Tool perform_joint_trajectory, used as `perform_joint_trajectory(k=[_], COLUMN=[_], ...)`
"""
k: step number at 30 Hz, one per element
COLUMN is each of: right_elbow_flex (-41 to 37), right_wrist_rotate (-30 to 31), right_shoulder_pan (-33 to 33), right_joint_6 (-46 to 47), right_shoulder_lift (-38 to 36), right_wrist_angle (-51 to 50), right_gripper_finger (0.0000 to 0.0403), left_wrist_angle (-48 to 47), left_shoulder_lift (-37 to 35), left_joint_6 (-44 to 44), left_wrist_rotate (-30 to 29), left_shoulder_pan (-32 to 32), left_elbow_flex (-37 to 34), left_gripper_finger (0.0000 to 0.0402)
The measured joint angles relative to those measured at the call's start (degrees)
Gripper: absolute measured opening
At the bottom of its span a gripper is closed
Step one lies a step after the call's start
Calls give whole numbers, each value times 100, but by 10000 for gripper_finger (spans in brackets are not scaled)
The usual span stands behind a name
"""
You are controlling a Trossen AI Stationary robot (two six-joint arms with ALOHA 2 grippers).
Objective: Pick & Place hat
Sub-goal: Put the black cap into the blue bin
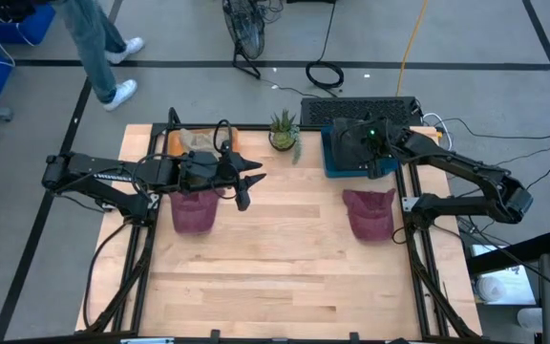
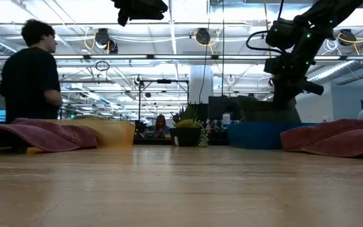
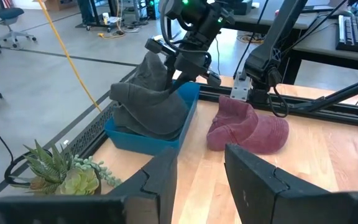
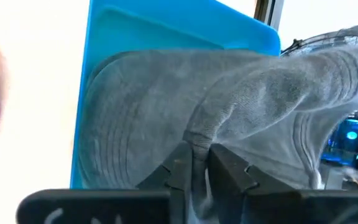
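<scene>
A grey hat [image 3: 148, 106] lies in the blue bin [image 1: 330, 164] at the table's far right, one part of its crown drawn up into a peak. My right gripper [image 4: 197, 165] stands over the bin, shut on that peak. One maroon hat [image 1: 369, 212] lies flat on the table near the bin. Another maroon hat [image 1: 194, 212] lies at the left. My left gripper [image 1: 249, 186] hovers just right of that hat, open, with nothing between its fingers [image 3: 253, 180]. My right gripper pinches a raised fold of the grey hat's crown [image 4: 199, 138] between its two fingers. The fingers come from above, slanting down into the bin. The cloth rises to a peak [image 3: 157, 62] at the fingers, while the rest of the hat lies in the blue bin [image 3: 142, 142].
An orange bin [image 1: 199, 141] holding a tan hat stands at the far left. A small potted plant [image 1: 283, 129] sits at the far middle edge, and a black mesh panel lies behind the blue bin. A person [image 2: 33, 69] stands beyond the table.
</scene>
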Motion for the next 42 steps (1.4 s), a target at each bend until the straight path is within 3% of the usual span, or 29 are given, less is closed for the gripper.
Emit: perform_joint_trajectory(k=[5, 15, 19, 25, 28, 35, 42], right_elbow_flex=[0, -4, -4, -4, -178, -1193, -2222], right_wrist_rotate=[20, 897, 880, 860, 866, 1829, 1443], right_shoulder_pan=[0, 294, 593, 1038, 1227, 1173, 425], right_joint_6=[117, 991, 2316, 5738, 6726, 6872, 6889], right_shoulder_lift=[0, -341, -647, -858, -859, -806, -556], right_wrist_angle=[56, 664, 799, 585, 537, 1521, 3390], right_gripper_finger=[73, 120, 119, 96, 87, 71, 53], left_wrist_angle=[0, 0, 3, 3, 3, 5, 41], left_shoulder_lift=[0, 0, 0, 0, 1, 2, 2], left_joint_6=[0, -2, -4, -11, -22, -48, -28], left_wrist_rotate=[0, 0, 0, -2, 0, 0, -2], left_shoulder_pan=[0, -1, 0, -1, 0, -2, 0], left_elbow_flex=[0, 0, 0, 0, 0, 0, 0], left_gripper_finger=[136, 136, 136, 136, 136, 136, 136])
